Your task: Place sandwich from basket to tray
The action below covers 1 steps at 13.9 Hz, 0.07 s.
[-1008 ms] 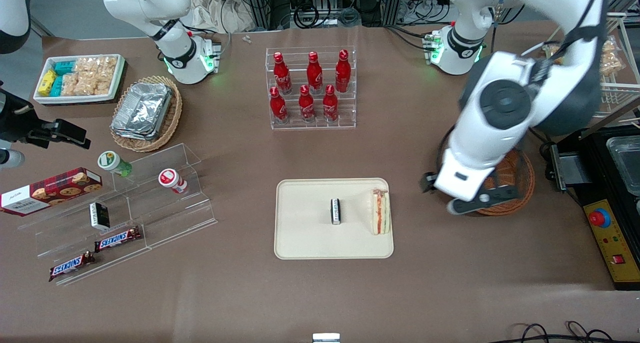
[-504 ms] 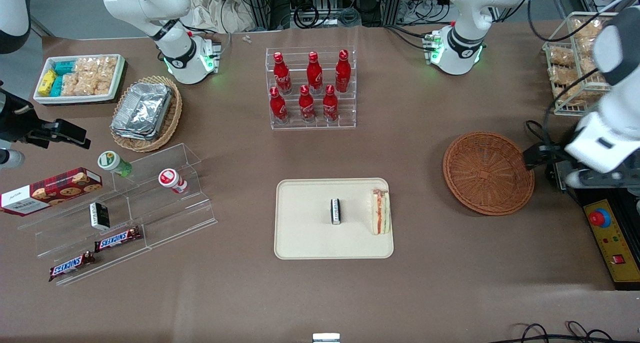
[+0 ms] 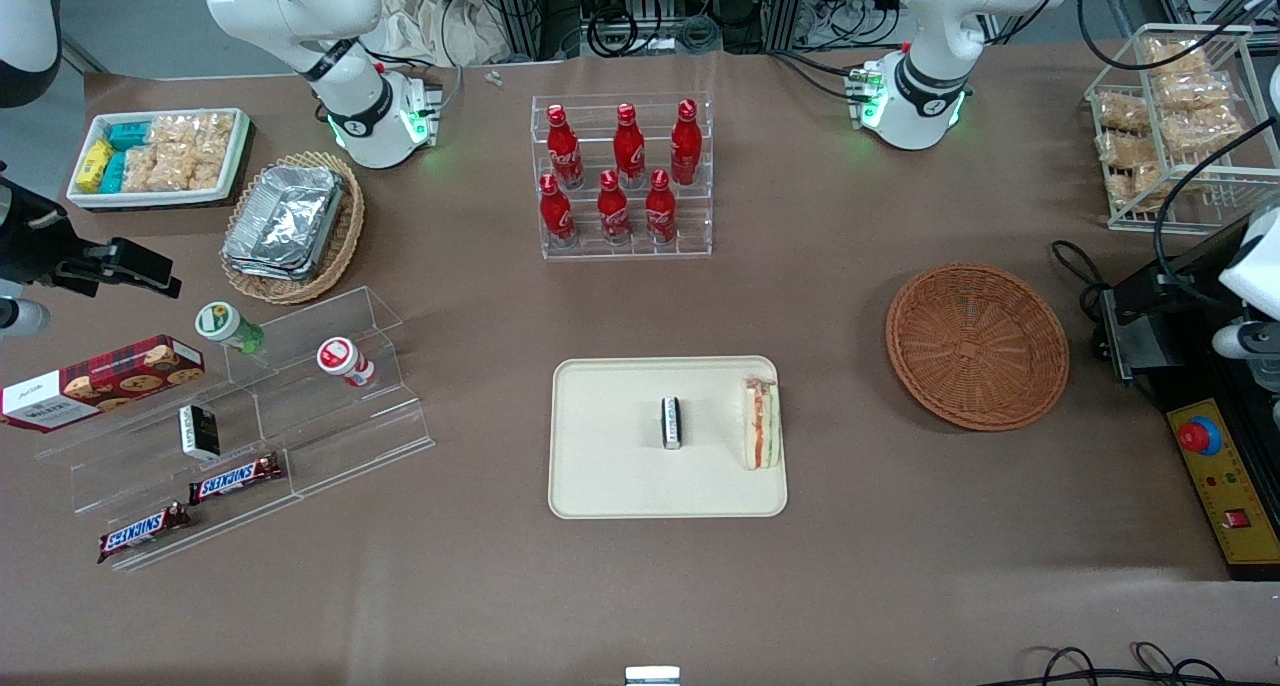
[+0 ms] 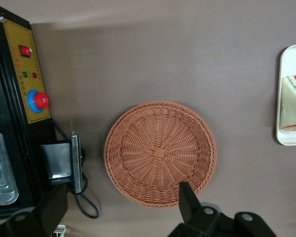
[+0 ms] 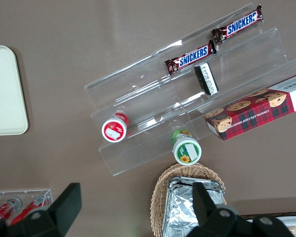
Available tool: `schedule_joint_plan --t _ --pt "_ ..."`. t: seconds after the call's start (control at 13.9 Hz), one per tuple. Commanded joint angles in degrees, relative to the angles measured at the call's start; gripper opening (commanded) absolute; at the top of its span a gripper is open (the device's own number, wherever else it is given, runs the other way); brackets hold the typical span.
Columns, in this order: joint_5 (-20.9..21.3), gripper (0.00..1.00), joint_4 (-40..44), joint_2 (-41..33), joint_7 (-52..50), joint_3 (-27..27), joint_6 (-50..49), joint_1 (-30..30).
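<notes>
Sandwich (image 3: 761, 424) lies on tray (image 3: 610, 481), at edge toward working arm. Basket (image 3: 977, 346) empty. Gripper (image 4: 121, 210) hangs high above basket's rim, fingers spread wide, holding nothing. Judgement: placement done, retreat step in hand; next move calls only for parking arm.

Even, bright overhead light falls across the brown table (image 3: 900, 566), casting only soft, short shadows beside the basket (image 3: 977, 346); the foil containers (image 3: 285, 218) glint, and every view stays sharp.
</notes>
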Motion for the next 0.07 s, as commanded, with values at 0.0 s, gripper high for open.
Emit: schedule_joint_plan --t 0.0 --pt "-0.46 1.0 2.23 1.2 0.42 -0.46 -1.13 -0.59"
